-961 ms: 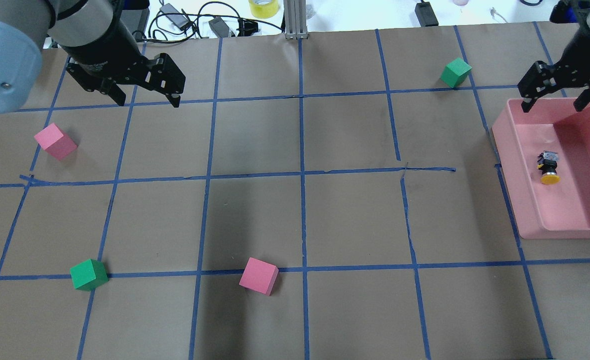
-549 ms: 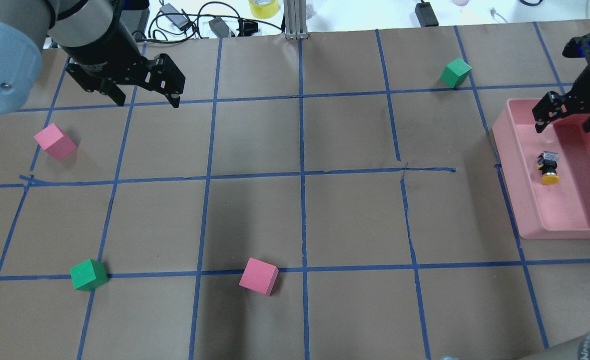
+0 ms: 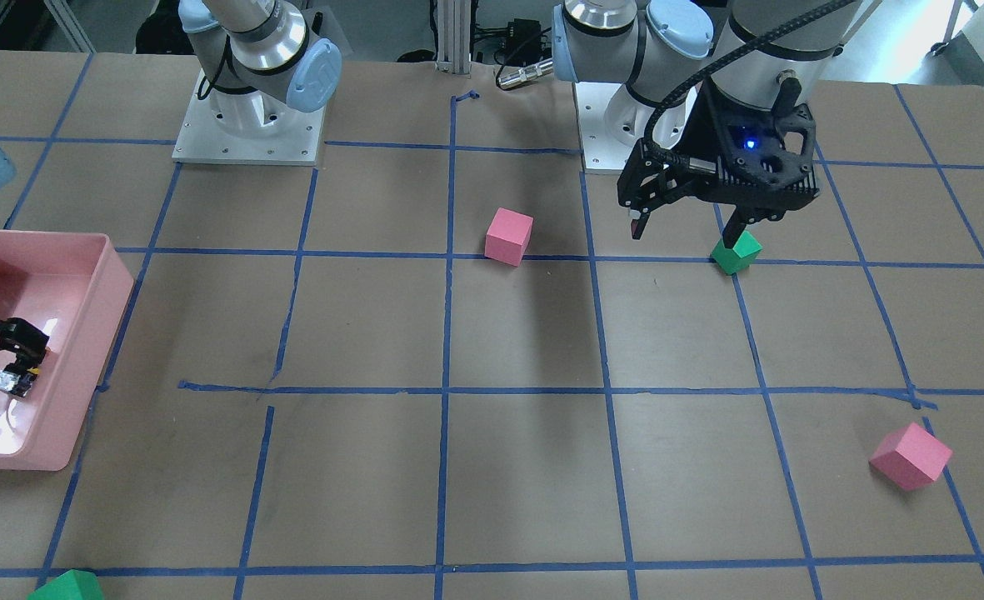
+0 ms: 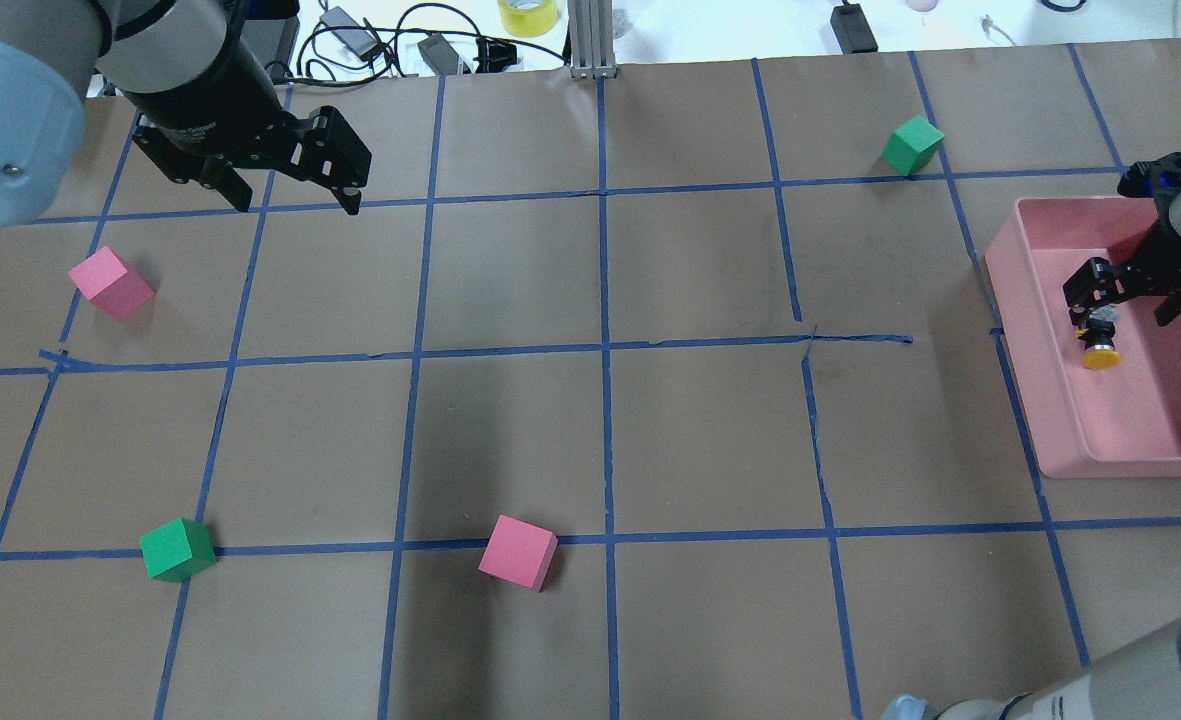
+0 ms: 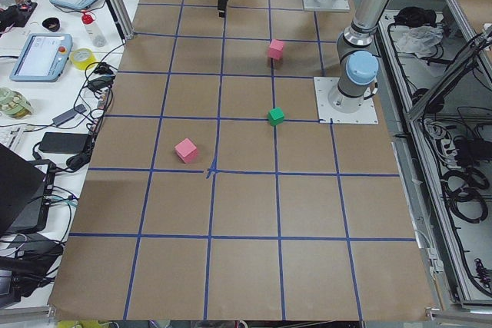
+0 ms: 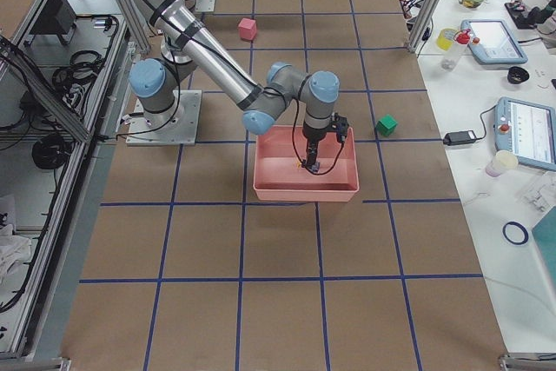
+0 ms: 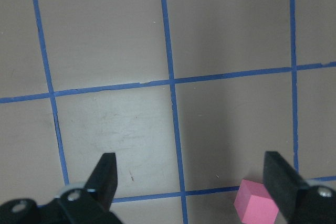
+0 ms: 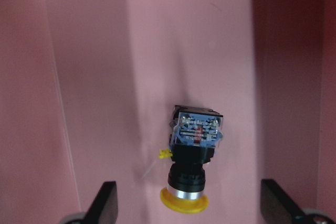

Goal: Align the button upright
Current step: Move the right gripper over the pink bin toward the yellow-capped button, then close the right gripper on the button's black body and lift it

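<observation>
The worktop (image 4: 700, 430) is brown paper crossed by blue tape lines (image 4: 605, 300). A pink tray (image 4: 1025, 370) lies on it, its walls around the right pincer (image 4: 1137, 315). A far green cube (image 4: 913, 145) sits outside the tray, near that pincer. On the left pincer's (image 4: 297, 205) side lie an outer pink cube (image 4: 111, 283), a near green cube (image 4: 178, 549) and a middle pink cube (image 4: 518, 552), well apart from one another.

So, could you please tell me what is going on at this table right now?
The right gripper is down inside the pink bin, open, and poised over the button. The button lies on its side on the bin floor, not yet upright, and neither finger touches it. The left gripper hangs open above the paper-covered table, near a pink cube, and holds nothing.
</observation>
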Controlling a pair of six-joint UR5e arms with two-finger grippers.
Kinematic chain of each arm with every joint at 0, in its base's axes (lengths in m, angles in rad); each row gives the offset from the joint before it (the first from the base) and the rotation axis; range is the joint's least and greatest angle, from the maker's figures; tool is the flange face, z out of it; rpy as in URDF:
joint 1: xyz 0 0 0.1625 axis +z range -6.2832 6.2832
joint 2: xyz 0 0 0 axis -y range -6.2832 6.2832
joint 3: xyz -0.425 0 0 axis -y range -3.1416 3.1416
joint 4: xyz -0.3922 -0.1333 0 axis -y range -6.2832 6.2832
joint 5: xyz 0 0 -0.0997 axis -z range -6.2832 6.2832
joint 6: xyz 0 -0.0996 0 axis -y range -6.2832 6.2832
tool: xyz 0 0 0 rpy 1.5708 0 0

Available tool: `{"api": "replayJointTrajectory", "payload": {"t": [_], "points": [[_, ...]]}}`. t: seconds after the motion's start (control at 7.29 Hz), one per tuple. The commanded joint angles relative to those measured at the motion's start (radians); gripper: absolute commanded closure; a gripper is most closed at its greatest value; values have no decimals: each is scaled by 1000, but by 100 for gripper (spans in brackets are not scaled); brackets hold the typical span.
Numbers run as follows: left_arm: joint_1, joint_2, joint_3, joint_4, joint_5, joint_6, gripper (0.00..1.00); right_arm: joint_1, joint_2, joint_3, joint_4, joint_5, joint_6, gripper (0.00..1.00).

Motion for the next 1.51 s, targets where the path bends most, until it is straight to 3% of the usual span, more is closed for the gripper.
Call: {"api": "replayJointTrajectory", "payload": {"t": [0.0, 0.41, 0.55, 0.82, 1.37], "points": [[0, 1, -1, 0, 0, -7, 0, -6, 56, 2, -60, -12, -3, 5], [0, 0, 0, 2, 0, -9, 0, -6, 90, 4, -64, -29, -2, 16], [0, 0, 0, 2, 0, -9, 0, -6, 95, 4, -62, -28, -2, 25], [0, 0, 0, 2, 0, -7, 0, -6, 95, 4, -50, -32, 6, 100], [0, 1, 2, 2, 0, -7, 0, -5, 14, -33, -1, -25, 29, 100]]}}
